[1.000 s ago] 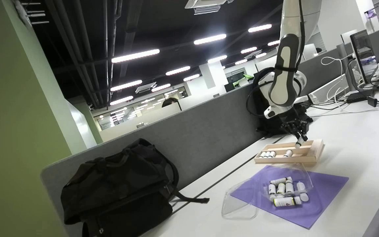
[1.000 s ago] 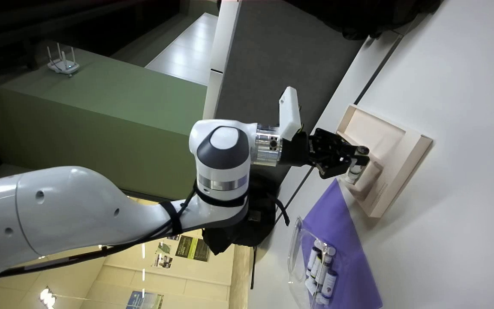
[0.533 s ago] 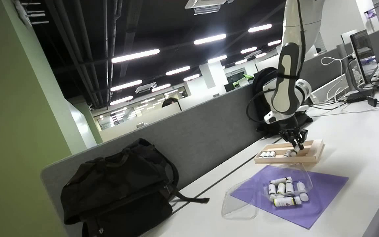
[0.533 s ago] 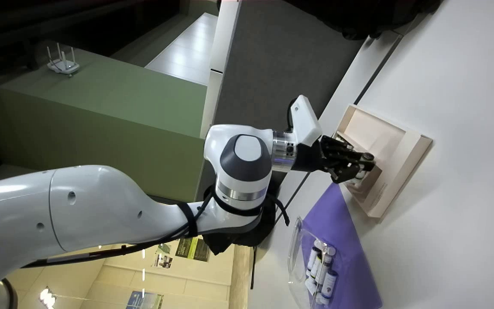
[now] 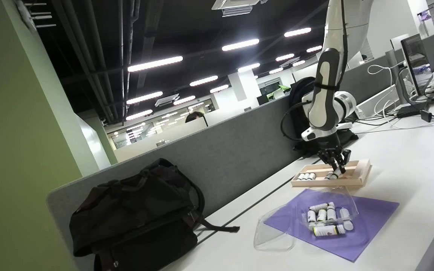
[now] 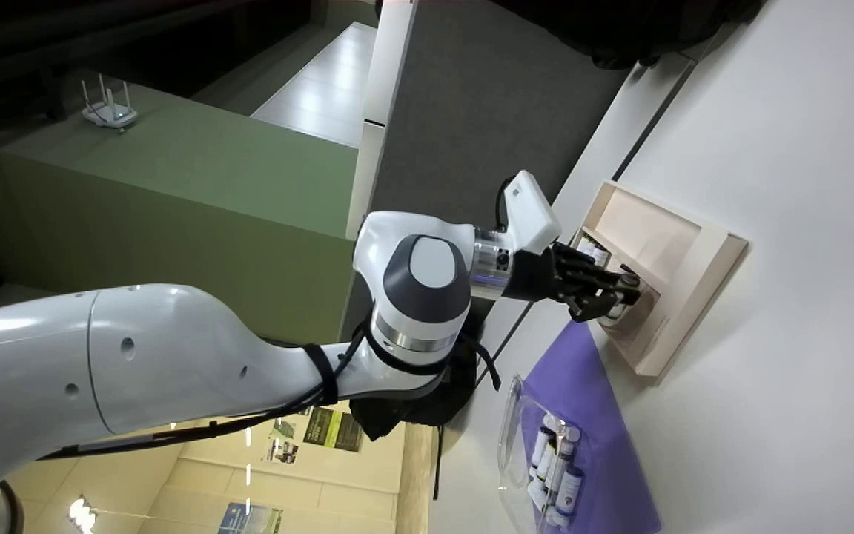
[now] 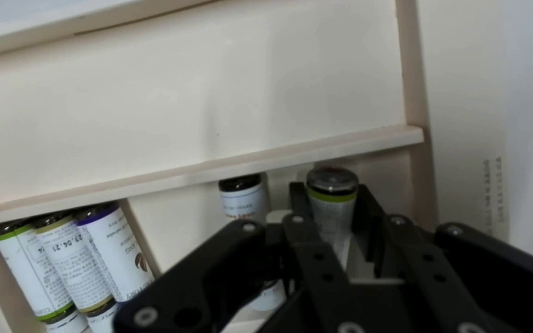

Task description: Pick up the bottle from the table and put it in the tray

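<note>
Pinching from both sides, my claw (image 7: pixel 332 196) has a bottle (image 7: pixel 333 219) between its fingers (image 7: pixel 370 210); the bottle shows a pale label, a green band and a dark glassy end turned toward the wrist camera. I hold it tilted at the near long compartment (image 7: pixel 178 222) of the tray (image 5: pixel 364 173), toward the right; whether it touches the floor there I cannot tell, since my own parts cover its lower end. Just to its left lies another bottle (image 7: pixel 243 199), partly hidden behind my claw, its dark end close to the divider (image 7: pixel 238 166) that splits the tray lengthwise. Farther left in the same compartment, three more bottles (image 7: pixel 70 256) lie side by side, their bands green, gold and purple. Small print (image 7: pixel 493 196) runs along the broad right end of the tray. On the near side of the tray a purple mat (image 5: pixel 375 210) lies on the pale table (image 5: pixel 413 169), and on the mat a clear plastic box (image 5: pixel 352 203) holds a heap of bottles (image 5: pixel 329 230), its flap (image 5: pixel 275 229) laid out to the left. A black backpack (image 5: pixel 138 214) slumps at the left before the grey partition panel (image 5: pixel 239 150), which lines the far edge of the table. At the far right of the table stands a monitor (image 5: pixel 414 62).
</note>
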You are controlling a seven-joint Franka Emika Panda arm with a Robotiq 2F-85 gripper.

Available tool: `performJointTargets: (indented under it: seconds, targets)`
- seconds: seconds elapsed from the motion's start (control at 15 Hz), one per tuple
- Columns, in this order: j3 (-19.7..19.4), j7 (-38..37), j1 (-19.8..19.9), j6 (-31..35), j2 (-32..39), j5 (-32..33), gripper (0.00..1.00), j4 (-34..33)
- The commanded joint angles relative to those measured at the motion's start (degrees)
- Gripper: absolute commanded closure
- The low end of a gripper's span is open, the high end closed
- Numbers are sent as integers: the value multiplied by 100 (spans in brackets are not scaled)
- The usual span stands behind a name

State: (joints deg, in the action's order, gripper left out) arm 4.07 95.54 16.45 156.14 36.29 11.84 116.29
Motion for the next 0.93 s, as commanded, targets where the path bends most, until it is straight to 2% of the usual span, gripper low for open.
performJointTargets:
  seconds: [0.0,0.07,0.47,0.67,0.73,0.8,0.87]
  targets:
    - [79,271,123,-43,69,-187,38,-66]
    - [92,338,143,-68,82,-221,38,-77]
    - [436,1305,478,-589,-211,-600,3,76]
    - [238,1349,327,-888,-545,-695,0,210]
    - [204,1354,249,-689,-182,-713,4,1]
    - [177,1365,237,-782,-275,-736,0,16]
    - [162,1369,230,-840,-346,-745,0,31]
